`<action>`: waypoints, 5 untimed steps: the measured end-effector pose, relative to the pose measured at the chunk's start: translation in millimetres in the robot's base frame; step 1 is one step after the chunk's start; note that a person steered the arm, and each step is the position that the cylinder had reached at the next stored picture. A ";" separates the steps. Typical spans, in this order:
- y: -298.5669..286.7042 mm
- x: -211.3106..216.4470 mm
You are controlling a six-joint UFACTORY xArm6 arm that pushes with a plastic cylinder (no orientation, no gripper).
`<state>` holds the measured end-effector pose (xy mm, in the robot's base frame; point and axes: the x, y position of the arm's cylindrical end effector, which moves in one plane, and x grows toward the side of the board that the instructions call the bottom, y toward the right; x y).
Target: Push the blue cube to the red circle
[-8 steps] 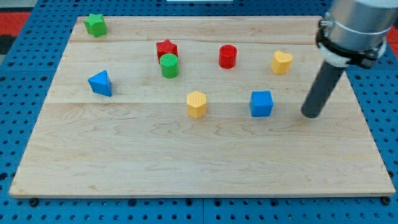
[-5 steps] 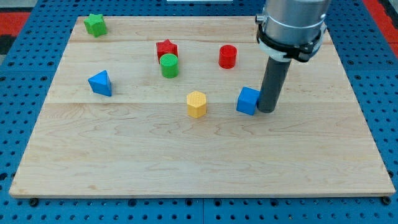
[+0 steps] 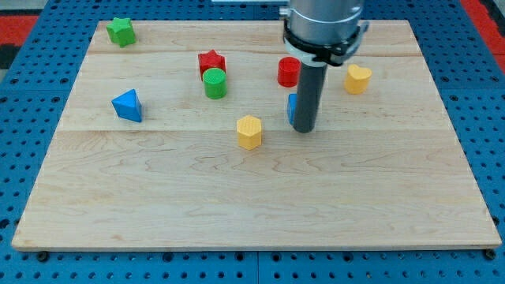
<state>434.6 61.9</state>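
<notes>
The blue cube (image 3: 292, 109) is mostly hidden behind my rod; only a thin blue strip shows at the rod's left edge. My tip (image 3: 304, 128) rests on the board at the cube's lower right, touching it. The red circle (image 3: 287, 72), a short red cylinder, stands just above the cube, partly covered by the rod. The gap between cube and red circle is small; I cannot tell if they touch.
A yellow heart block (image 3: 357, 79) lies right of the rod. A yellow hexagon (image 3: 249, 132) sits left of the tip. A red star (image 3: 211, 61) and green cylinder (image 3: 215, 83) stand together at upper middle. A blue triangle block (image 3: 128, 105) and green star (image 3: 121, 31) lie at left.
My tip has swept left and up the board, reaching the blue cube and pushing it left and upward toward the red circle. The other blocks have not moved.
</notes>
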 end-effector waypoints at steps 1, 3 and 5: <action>-18.4 -16.6; 21.7 -18.3; 32.2 -46.1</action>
<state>388.5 94.2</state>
